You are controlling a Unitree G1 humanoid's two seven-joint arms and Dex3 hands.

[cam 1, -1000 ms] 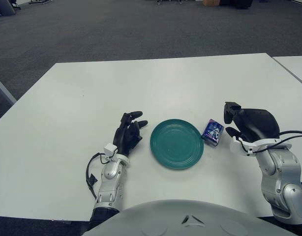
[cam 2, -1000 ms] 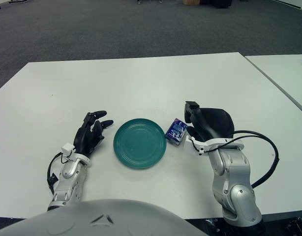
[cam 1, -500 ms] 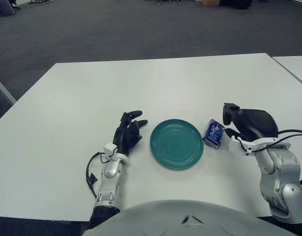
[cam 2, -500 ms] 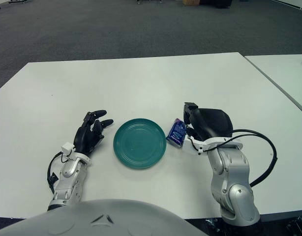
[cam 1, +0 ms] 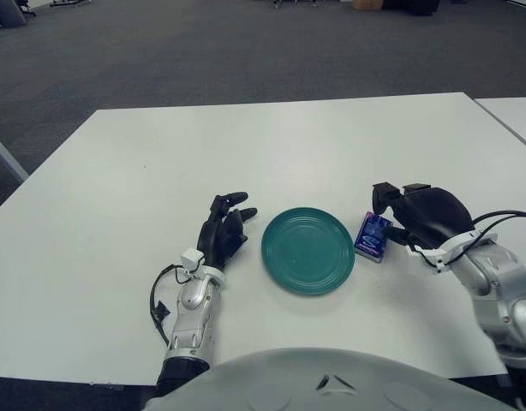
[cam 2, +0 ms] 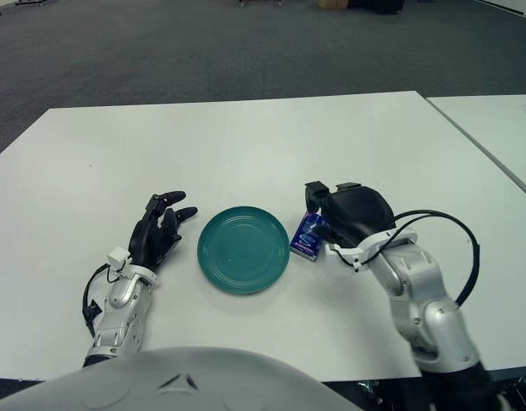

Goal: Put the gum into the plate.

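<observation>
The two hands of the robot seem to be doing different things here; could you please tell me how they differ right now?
The left hand is held upright just above the white table left of the green plate, fingers relaxed and touching nothing; the right hand is right of the plate, against the blue gum pack. The left forearm points straight ahead, while the right reaches in toward the plate. Both hands are black, on silver forearms.
</observation>
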